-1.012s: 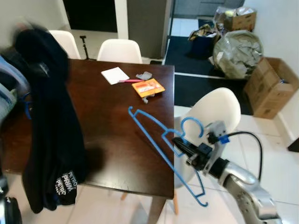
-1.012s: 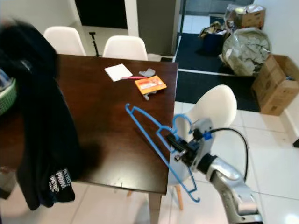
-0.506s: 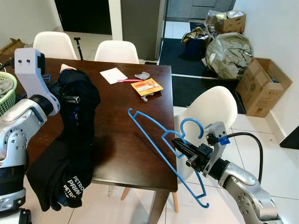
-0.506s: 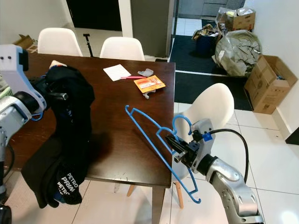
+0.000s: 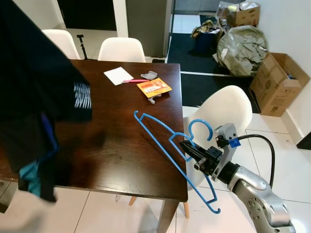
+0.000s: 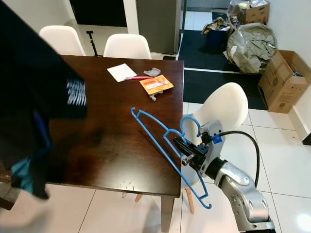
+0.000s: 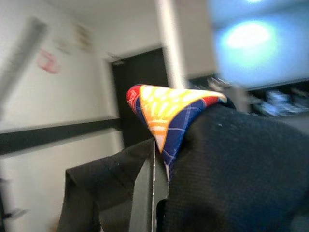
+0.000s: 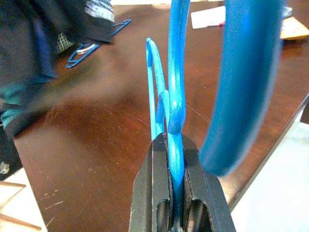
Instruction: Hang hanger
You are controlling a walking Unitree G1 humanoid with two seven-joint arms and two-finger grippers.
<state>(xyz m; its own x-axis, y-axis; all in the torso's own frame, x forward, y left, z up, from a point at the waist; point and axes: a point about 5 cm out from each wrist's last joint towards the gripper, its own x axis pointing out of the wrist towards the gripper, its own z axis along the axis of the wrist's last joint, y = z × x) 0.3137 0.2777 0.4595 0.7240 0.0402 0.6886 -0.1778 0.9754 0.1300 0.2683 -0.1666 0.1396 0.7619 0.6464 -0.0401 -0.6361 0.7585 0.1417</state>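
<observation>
A blue plastic hanger (image 5: 156, 137) slants over the table's near right corner, its hook (image 5: 199, 127) up by the white chair. My right gripper (image 5: 187, 147) is shut on the hanger's neck; in the right wrist view the blue rod (image 8: 176, 77) runs out from between the closed black fingers (image 8: 157, 193). A dark garment (image 5: 34, 82) hangs lifted close in front of the camera, covering the left side of the table. In the left wrist view the same black fabric (image 7: 241, 164) with an orange, blue and red collar label (image 7: 166, 108) is bunched right at my left gripper's fingers.
The dark wooden table (image 5: 121, 116) carries a white paper (image 5: 119, 76), a pink pen and an orange packet (image 5: 154, 88) at its far side. A white chair (image 5: 223, 109) stands just right of the table corner. Another blue hanger (image 8: 91, 46) lies on the table. Cardboard boxes (image 5: 279, 82) and bags stand far right.
The dark garment has gone up from beside the table to just before the camera, hiding my left arm. The right gripper with the hanger has hardly moved.
</observation>
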